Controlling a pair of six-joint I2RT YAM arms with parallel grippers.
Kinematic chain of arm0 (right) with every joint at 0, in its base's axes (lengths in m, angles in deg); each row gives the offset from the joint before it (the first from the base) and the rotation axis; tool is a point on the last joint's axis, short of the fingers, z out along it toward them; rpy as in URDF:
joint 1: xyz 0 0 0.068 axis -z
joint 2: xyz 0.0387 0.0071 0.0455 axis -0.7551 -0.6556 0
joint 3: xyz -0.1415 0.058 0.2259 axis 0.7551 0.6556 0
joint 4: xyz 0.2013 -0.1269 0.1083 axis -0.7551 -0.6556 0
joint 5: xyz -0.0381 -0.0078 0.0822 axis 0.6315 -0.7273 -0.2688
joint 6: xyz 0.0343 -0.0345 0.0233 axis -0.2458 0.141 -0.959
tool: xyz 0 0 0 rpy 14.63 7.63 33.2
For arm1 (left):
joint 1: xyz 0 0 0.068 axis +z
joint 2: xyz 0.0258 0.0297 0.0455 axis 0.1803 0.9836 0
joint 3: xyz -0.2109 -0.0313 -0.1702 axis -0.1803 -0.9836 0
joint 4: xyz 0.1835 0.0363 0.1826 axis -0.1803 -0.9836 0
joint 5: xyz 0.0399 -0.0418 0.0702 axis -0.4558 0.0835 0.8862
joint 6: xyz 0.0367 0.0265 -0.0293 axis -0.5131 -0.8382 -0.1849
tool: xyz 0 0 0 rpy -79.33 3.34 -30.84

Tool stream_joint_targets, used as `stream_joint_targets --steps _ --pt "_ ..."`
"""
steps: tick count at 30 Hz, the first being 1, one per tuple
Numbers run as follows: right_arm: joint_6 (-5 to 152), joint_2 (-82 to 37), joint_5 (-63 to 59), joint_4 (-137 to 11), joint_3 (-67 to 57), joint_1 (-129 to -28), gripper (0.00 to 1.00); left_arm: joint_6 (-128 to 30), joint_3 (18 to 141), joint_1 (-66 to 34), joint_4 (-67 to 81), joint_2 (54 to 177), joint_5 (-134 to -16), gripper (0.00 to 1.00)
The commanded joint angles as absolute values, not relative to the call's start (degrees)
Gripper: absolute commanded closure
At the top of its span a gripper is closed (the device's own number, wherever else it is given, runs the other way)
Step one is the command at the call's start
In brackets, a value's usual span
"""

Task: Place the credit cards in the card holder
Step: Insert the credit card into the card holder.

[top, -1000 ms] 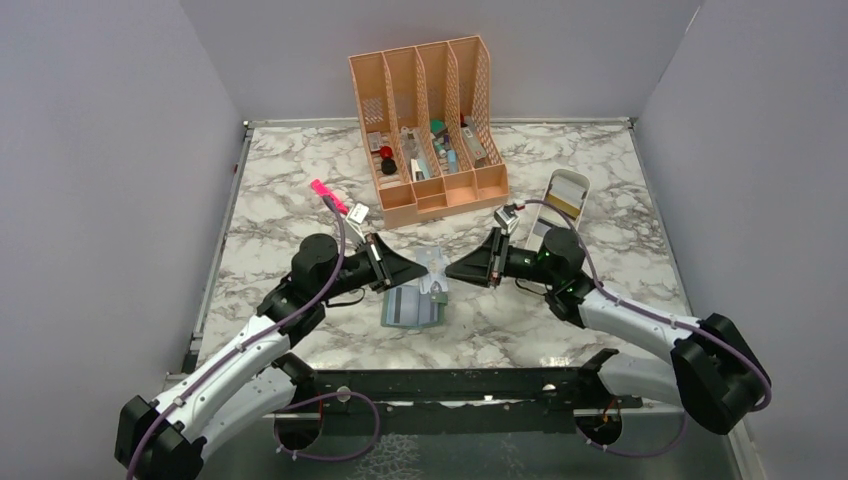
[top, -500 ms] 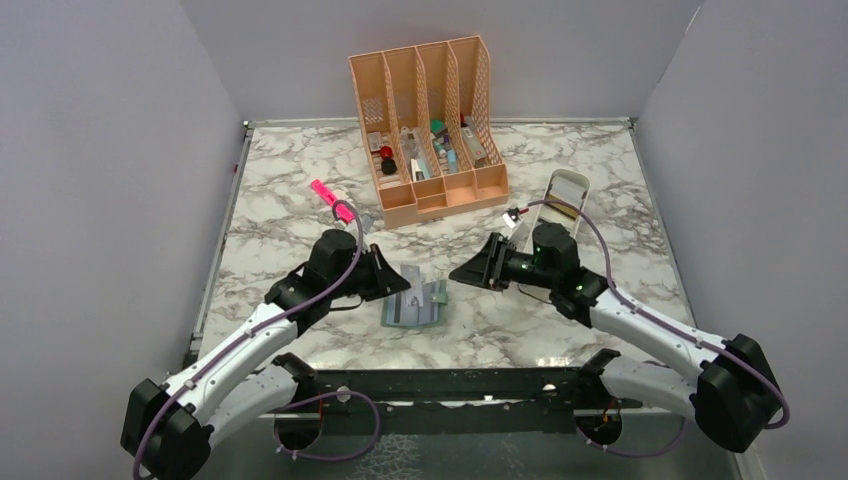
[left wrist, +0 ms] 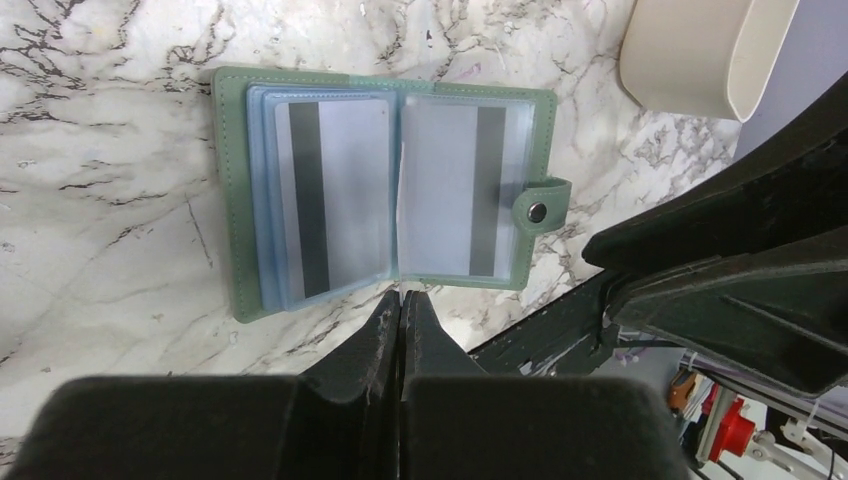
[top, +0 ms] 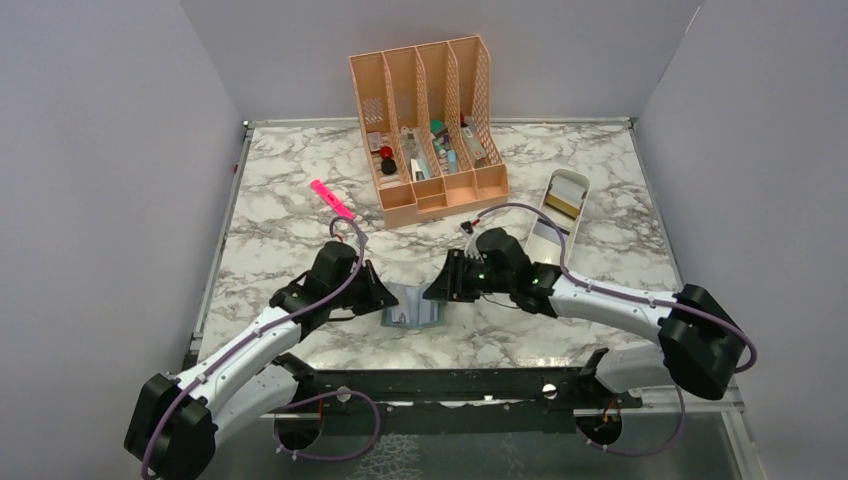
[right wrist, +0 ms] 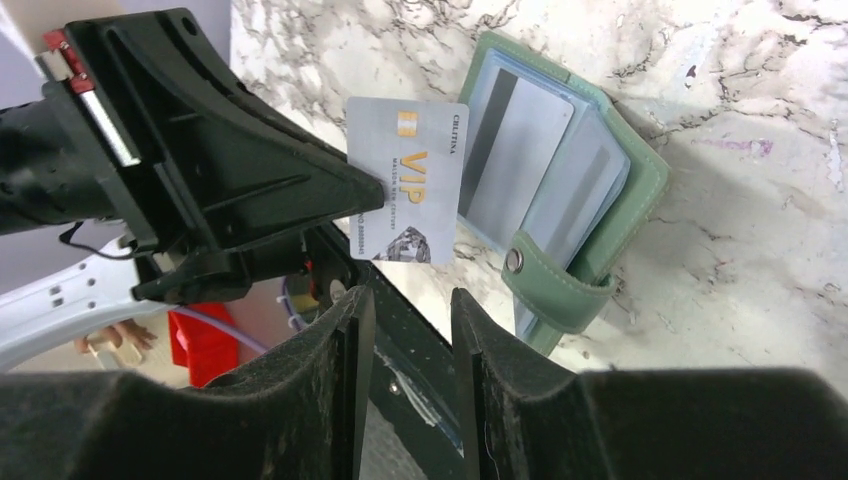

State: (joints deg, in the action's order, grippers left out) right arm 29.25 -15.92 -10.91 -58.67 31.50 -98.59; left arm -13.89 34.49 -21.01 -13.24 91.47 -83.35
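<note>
- Hovering over the open card holder (left wrist: 228, 200), the left fingers (left wrist: 380, 350) are pinched shut on a silver VIP card (right wrist: 405, 180), held on edge above the fold.
- Two cards (left wrist: 330, 200) already sit behind the blue-grey pockets, one on each side. The holder lies flat on the marble worktop (top: 280, 180) near the arms' bases, with its snap tab undone.
- Judged from this, the task is partly done: the held card is not yet in a pocket.
- The right fingers (right wrist: 330, 400) stand apart with nothing between them, just beside the holder.
- A peach organizer (top: 430, 130), a pink highlighter (top: 332, 198) and a white tray (top: 555, 205) lie well apart behind.
- The likeliest obstruction is the two arms crowding each other over the holder.
</note>
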Motion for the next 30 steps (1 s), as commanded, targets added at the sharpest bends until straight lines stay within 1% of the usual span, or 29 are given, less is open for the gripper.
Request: stream_joint_targets --steps 1,16,30 --pt "31.9 -19.7 -6.2 -60.0 28.1 -99.7 0.62 -13.8 32.3 -20.8 -10.1 91.0 -83.7 1.00" --pt "37.4 -29.3 -1.9 -65.3 24.0 -99.9 0.68 -14.0 31.1 -20.8 -6.7 93.8 -84.7 1.00" --pt "41.2 -32.8 4.6 -68.6 24.1 -99.9 0.71 -14.9 32.1 -20.8 -7.6 94.0 -85.2 1.00"
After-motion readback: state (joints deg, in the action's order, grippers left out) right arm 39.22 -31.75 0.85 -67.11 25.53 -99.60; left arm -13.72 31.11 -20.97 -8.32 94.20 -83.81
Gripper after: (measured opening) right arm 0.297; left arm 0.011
